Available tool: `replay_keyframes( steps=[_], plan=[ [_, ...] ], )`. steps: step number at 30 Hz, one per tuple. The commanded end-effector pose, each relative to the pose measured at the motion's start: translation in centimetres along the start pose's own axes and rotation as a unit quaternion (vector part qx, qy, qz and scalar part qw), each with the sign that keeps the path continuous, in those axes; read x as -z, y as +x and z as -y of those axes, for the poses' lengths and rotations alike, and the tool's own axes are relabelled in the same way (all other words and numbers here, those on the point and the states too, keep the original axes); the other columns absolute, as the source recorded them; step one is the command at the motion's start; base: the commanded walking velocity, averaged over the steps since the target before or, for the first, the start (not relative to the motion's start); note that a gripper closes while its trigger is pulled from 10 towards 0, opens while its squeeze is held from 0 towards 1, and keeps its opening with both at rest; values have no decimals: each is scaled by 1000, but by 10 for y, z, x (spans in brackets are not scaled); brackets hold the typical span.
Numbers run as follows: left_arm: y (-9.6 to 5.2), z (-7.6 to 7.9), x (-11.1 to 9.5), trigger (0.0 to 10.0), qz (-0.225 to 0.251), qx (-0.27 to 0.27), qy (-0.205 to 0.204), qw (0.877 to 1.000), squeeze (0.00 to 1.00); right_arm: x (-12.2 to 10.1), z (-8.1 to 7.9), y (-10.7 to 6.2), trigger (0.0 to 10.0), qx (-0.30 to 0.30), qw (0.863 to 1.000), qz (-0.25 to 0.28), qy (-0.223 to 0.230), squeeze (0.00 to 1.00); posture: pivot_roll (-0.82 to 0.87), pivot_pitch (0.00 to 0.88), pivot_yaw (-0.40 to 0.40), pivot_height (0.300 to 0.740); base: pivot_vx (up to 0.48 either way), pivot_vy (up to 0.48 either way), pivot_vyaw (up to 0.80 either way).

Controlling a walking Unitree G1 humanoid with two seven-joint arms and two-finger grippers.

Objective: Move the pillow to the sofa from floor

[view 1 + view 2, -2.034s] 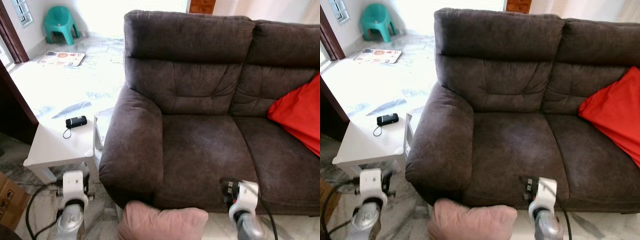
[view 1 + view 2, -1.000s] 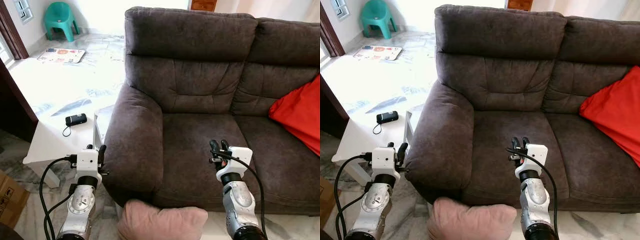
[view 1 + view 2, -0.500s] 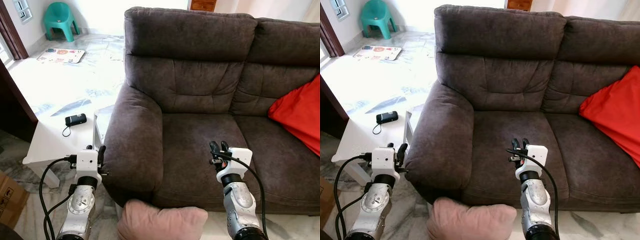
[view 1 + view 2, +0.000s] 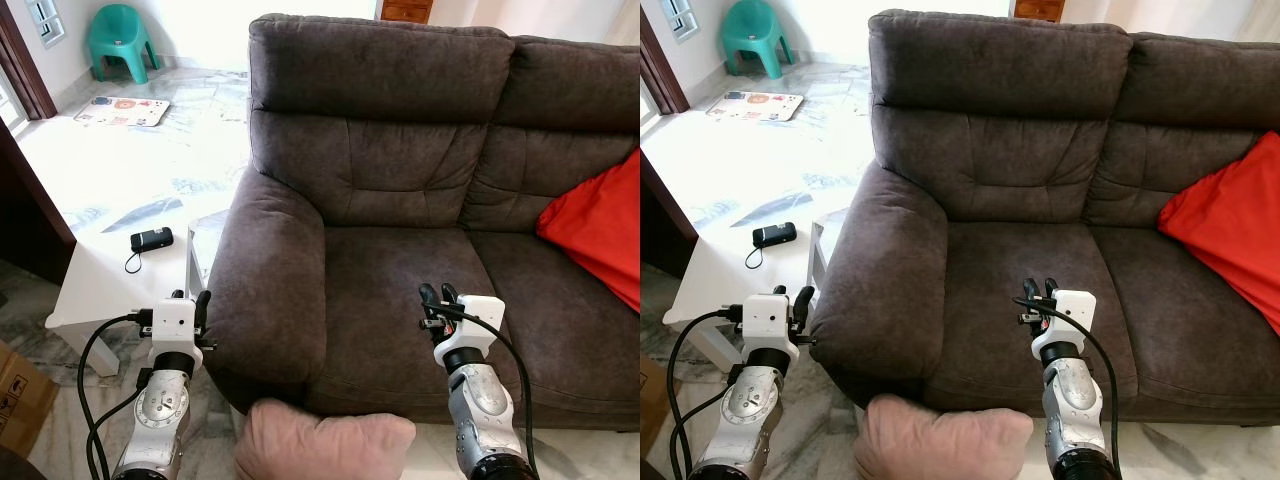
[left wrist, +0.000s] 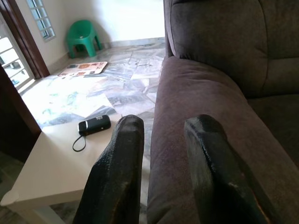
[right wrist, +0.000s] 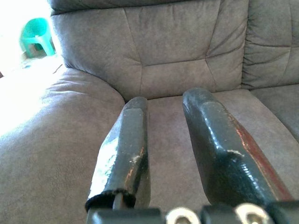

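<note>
Both grippers, left [image 4: 192, 300] and right [image 4: 436, 293], hover with jaws narrowly parted, empty; the soft pink fabric pillow [image 4: 325, 444] lies low by the dark brown suede sofa [image 4: 400, 200] and may slip a thin pinch.

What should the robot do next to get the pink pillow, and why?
Probably lower both arms toward the pink pillow. It lies on the floor by the sofa front, while the left gripper and right gripper are raised, open and empty.
</note>
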State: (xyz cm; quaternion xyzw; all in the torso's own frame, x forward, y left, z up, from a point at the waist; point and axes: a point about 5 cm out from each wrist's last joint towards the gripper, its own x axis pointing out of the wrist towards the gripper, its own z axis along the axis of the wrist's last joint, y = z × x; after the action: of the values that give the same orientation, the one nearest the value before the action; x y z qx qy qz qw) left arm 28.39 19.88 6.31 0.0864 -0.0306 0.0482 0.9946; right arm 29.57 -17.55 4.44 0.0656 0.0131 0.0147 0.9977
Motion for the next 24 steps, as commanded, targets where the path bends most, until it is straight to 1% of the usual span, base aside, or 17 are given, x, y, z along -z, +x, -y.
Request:
replay_keyframes(
  steps=[1,4,7,12,15,19,20,24],
  plan=[
    [-1,0,-1,10000,-2,-3,-2,1000,0,-5,2,2,10000,-1,1000,6,-1,0,90,0,-74,740,0,0,0],
    [-1,0,-1,10000,-1,-4,-3,1000,0,-5,2,3,10000,-1,1000,6,0,0,92,0,-75,740,0,0,0],
    [-1,-1,-1,10000,-1,-6,-3,1000,0,-5,2,3,10000,-2,1000,5,0,0,91,0,-74,720,0,0,0],
    [-1,-1,-1,10000,-1,-6,-3,1000,0,-5,3,3,10000,-1,1000,5,0,0,91,0,-74,710,0,0,0],
    [-1,-1,-1,10000,-3,-4,-2,1000,0,-6,3,3,10000,-2,1000,5,0,0,90,0,-72,690,0,0,0],
    [-1,-1,-1,10000,-4,-4,-2,1000,0,-6,3,3,10000,-2,1000,4,1,0,92,0,-74,680,0,0,0],
    [-1,-1,-1,10000,-4,-5,-2,1000,0,-5,3,3,10000,-3,1000,4,2,0,91,0,-74,670,0,0,0],
    [-1,-1,-1,10000,-4,-5,-2,1000,0,-5,3,3,10000,-4,1000,3,2,0,92,0,-74,655,0,0,0]
  ],
)
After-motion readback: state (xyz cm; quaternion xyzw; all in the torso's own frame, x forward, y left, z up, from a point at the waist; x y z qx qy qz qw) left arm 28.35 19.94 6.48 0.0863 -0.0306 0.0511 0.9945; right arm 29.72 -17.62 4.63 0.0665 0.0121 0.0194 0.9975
